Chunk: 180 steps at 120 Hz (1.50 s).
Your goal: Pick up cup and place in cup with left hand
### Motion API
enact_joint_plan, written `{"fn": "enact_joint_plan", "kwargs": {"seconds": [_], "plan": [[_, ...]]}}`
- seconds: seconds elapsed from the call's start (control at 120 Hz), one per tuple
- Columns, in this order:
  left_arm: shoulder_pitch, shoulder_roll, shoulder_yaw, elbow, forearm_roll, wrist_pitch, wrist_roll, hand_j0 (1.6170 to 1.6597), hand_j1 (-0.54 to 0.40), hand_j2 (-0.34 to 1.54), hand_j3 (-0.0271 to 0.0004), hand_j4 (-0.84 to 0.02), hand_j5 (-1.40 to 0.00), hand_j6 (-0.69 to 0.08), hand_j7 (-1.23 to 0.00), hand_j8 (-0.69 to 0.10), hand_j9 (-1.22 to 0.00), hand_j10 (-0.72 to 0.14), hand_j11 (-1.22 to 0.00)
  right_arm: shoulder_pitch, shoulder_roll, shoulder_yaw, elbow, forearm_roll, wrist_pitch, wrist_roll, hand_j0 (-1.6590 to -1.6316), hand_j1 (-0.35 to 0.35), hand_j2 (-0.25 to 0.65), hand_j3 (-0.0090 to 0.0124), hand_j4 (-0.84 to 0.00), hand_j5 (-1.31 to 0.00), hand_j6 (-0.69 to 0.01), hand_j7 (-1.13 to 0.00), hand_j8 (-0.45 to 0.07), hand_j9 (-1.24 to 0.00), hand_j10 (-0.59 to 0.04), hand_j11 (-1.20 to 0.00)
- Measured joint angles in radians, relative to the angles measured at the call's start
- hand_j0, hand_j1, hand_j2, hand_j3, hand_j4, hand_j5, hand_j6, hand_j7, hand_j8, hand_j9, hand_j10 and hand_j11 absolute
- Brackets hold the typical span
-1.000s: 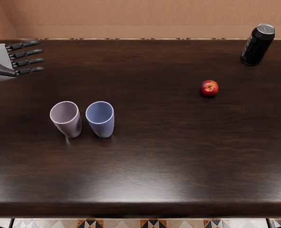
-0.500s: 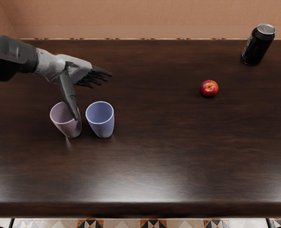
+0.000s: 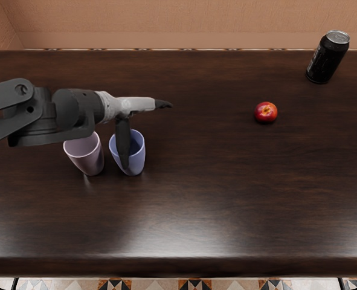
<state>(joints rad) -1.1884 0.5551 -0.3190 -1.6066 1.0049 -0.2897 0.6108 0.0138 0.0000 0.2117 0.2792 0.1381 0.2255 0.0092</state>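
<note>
My left hand [image 3: 147, 134] reaches in from the picture's left edge, above and behind the blue cup [image 3: 138, 158]. Its thumb points toward the front edge and crosses the view of that cup, while the other fingers extend to the right; it holds nothing. Whether the thumb touches the cup cannot be told. The pink cup [image 3: 87, 158] stands upright just left of the blue one, its rim partly covered by the forearm. Both cups stand on the dark table [image 3: 226, 199].
A red fruit [image 3: 266, 113] lies right of the middle of the table. Behind it on the right, a black can [image 3: 327, 58] stands near the back edge.
The left hand has come in from the far left and moved right, over the area of the cups, with its thumb swung toward the front. Both cups stay where they were.
</note>
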Motion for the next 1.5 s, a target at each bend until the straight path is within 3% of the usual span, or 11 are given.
{"fn": "enact_joint_plan", "kwargs": {"seconds": [0.1,0.292,0.533,0.833,0.892,0.942,0.967,1.008,1.2,1.308,1.5], "plan": [[0.042,0.011,-0.001,-0.004,0.01,0.005,0.0,1.6581,0.349,0.0,0.0,-0.002,0.0,-0.003,0.0,-0.003,0.0,-0.002,0.0,0.0,0.0,0.0,0.0,0.0,0.0,0.0,-1.6581,-0.349,0.0,0.0,0.0,0.0,0.001,0.0,0.0,0.0,0.0,0.0],[0.081,0.025,0.0,-0.007,0.019,0.101,0.0,1.6581,0.342,0.0,0.0,-0.009,-0.01,-0.01,-0.01,-0.009,-0.01,-0.008,-0.01,0.0,0.0,0.0,0.0,0.0,0.0,0.0,-1.6581,-0.349,0.0,0.0,0.0,0.0,0.0,0.0,0.0,0.0,0.0,0.0],[0.103,0.026,0.008,-0.006,0.025,0.146,0.0,1.6581,0.231,0.02,0.0,-0.102,-0.13,-0.103,-0.13,-0.102,-0.13,-0.101,-0.13,0.0,0.0,0.0,0.0,0.0,0.0,0.0,-1.6581,-0.349,0.0,0.0,0.0,0.0,0.0,0.0,0.0,0.0,0.0,0.0],[0.108,0.055,0.02,-0.005,0.027,0.146,0.0,1.6581,0.023,0.06,0.0,-0.272,-0.35,-0.273,-0.35,-0.273,-0.35,-0.272,-0.35,0.0,0.0,0.0,0.0,0.0,0.0,0.0,-1.6581,-0.349,0.0,0.0,0.0,0.0,0.0,0.0,0.0,0.0,0.0,0.0],[0.108,0.055,0.023,-0.005,0.027,0.145,0.0,1.6581,-0.039,0.07,0.0,-0.298,-0.39,-0.299,-0.39,-0.299,-0.39,-0.298,-0.39,0.0,0.0,0.0,0.0,0.0,0.0,0.0,-1.6581,-0.349,0.0,0.0,0.0,0.0,0.0,0.0,0.0,0.0,0.0,0.0],[0.109,0.057,0.024,-0.004,0.027,0.144,0.0,1.6582,-0.154,0.17,0.0,-0.319,-0.42,-0.32,-0.42,-0.319,-0.42,-0.318,-0.42,0.0,0.0,0.0,0.0,0.0,0.0,0.0,-1.6581,-0.349,0.0,0.0,0.0,0.0,0.0,0.0,0.0,0.0,0.0,0.0],[0.11,0.057,0.025,-0.004,0.027,0.143,0.0,1.6577,-0.205,0.23,0.0,-0.326,-0.44,-0.286,-0.44,-0.322,-0.44,-0.325,-0.44,0.0,0.0,0.0,0.0,0.0,0.0,0.0,-1.6581,-0.349,0.0,0.0,0.0,0.0,0.0,0.0,0.0,0.0,0.0,0.0],[0.109,0.057,0.026,-0.004,0.026,0.143,0.0,1.657,-0.185,0.2,0.0,-0.342,-0.46,-0.27,-0.46,-0.3,-0.46,-0.338,-0.46,0.0,0.0,0.0,0.0,0.0,0.0,0.0,-1.6581,-0.349,0.0,0.0,0.0,0.0,0.0,0.0,0.0,0.0,0.0,0.0],[0.11,0.057,0.027,-0.004,0.029,0.142,0.0,1.6563,-0.096,0.11,0.0,-0.409,-0.49,-0.318,-0.51,-0.332,-0.52,-0.394,-0.51,0.0,0.0,0.0,0.0,0.0,0.0,0.0,-1.6581,-0.349,0.0,0.0,0.0,0.0,0.0,0.0,0.0,0.0,0.0,0.0],[0.107,0.067,0.027,-0.004,0.027,0.14,0.0,1.6562,-0.092,0.09,0.0,-0.425,-0.53,-0.332,-0.54,-0.328,-0.55,-0.416,-0.55,0.0,0.0,0.0,0.0,0.0,0.0,0.0,-1.6581,-0.349,0.0,0.0,0.0,0.0,0.0,0.0,0.0,0.0,0.0,0.0],[0.055,0.086,0.022,-0.005,0.026,0.138,0.0,1.6554,-0.067,0.06,0.0,-0.439,-0.58,-0.343,-0.58,-0.327,-0.58,-0.435,-0.58,0.0,0.0,0.0,0.0,0.0,0.0,0.0,-1.6581,-0.349,0.0,0.0,0.0,0.0,0.0,0.0,0.0,0.0,0.0,0.0]]}}
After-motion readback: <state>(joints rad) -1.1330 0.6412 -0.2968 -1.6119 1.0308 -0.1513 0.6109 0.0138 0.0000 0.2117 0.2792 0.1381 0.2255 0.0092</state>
